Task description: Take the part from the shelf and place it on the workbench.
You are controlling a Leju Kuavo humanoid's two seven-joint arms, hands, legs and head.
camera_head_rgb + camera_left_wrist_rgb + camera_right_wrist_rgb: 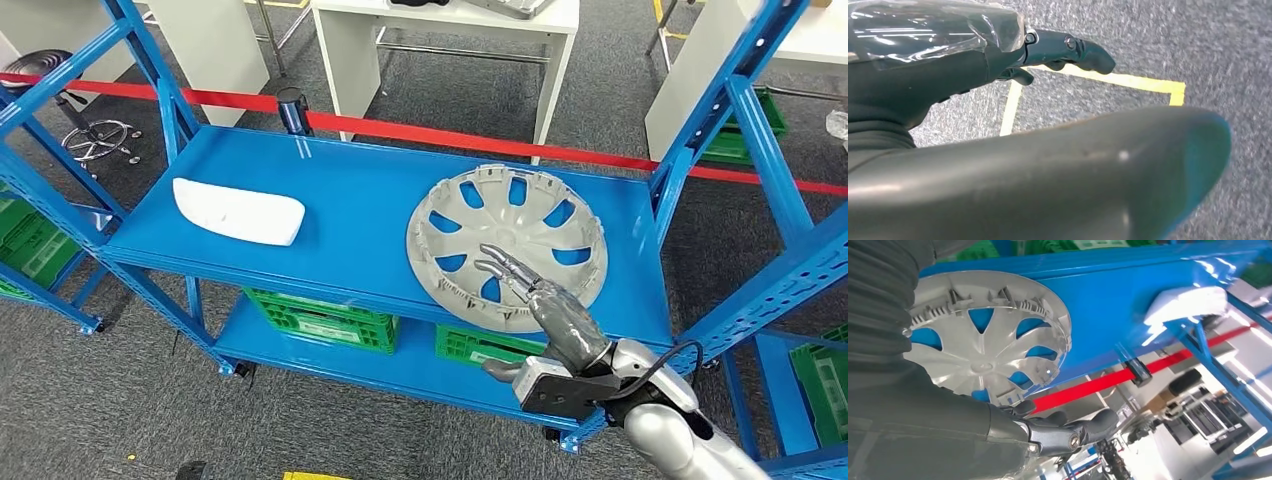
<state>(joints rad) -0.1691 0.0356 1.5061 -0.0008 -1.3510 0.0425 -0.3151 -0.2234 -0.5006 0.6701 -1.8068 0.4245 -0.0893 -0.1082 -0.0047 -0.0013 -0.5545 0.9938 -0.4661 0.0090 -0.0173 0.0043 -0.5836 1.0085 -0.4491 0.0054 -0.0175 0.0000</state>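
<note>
A grey wheel cover (510, 243) lies inner side up on the right half of the blue shelf (350, 210). My right hand (540, 300) hovers over its near rim with fingers stretched apart and nothing held. The right wrist view shows the same wheel cover (993, 335) and my right hand's fingers (1073, 432) extended past it. A white curved part (238, 211) lies on the shelf's left half, also seen as the white part (1188, 302) in the right wrist view. My left hand (1058, 50) hangs over the carpet, fingers loosely extended and empty.
Blue uprights (760, 150) frame the shelf on both sides. Green crates (320, 318) sit on the lower shelf. A red barrier tape (480, 140) runs behind the shelf, with white tables (440, 40) beyond. Yellow floor tape (1108, 79) marks the carpet.
</note>
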